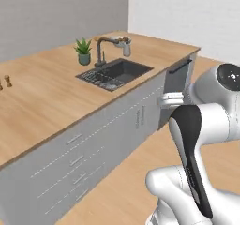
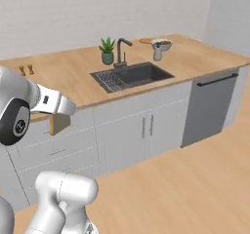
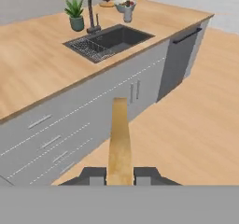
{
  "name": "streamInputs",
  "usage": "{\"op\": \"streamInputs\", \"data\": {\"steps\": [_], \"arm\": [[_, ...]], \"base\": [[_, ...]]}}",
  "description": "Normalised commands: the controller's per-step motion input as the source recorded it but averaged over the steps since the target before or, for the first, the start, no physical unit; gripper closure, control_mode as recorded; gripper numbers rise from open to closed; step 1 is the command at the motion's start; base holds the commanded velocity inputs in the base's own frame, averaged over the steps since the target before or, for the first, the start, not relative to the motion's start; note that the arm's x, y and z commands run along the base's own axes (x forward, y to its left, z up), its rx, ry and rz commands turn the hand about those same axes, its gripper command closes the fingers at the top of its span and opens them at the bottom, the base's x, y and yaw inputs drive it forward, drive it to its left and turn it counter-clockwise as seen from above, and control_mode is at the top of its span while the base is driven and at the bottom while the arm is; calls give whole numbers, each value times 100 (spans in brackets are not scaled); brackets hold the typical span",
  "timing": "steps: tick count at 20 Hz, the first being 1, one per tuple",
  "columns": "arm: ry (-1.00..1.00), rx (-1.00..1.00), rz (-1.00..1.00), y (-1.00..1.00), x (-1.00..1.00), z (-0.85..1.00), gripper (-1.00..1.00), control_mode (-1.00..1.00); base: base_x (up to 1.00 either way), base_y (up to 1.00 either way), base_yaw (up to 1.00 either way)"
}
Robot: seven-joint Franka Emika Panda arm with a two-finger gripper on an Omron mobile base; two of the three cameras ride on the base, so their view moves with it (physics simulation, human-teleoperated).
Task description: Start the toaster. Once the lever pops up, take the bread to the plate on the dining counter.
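My gripper point(image 3: 120, 175) is shut on the bread point(image 3: 120, 143), a thin slice with a tan crust, seen edge-on between the fingertips. In the right base view the bread point(image 2: 58, 123) hangs below the gripper point(image 2: 59, 114), in front of the grey drawers. The dining counter point(image 2: 73, 77) runs ahead with its wood-grain top point(image 1: 42, 97). The plate point(image 2: 146, 40), a flat brown disc, lies at the counter's far end behind the faucet; the hand view shows the plate point(image 3: 106, 4) beside a grey bowl. The toaster is out of view.
A dark sink point(image 2: 132, 75) with a faucet point(image 2: 120, 50) is set in the counter. A potted plant point(image 2: 107, 51) stands left of it, and a grey fruit bowl point(image 2: 161, 44) next to the plate. Two small shakers point(image 2: 26, 70) stand far left. Open wood floor point(image 2: 185, 179) lies right of the dishwasher point(image 2: 209, 106).
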Motion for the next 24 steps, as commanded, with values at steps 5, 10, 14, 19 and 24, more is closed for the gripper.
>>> {"op": "streamInputs", "data": {"steps": [5, 10, 14, 19, 24], "arm": [[0, 0, 0, 0, 0, 0, 100, 100], [0, 0, 0, 0, 0, 0, 100, 100], [0, 0, 0, 0, 0, 0, 100, 100], [0, 0, 0, 0, 0, 0, 100, 100], [0, 0, 0, 0, 0, 0, 100, 100]], "base": [[10, 20, 97], [2, 94, 55], [19, 100, 17], [75, 100, 5], [100, 100, 0]]}}
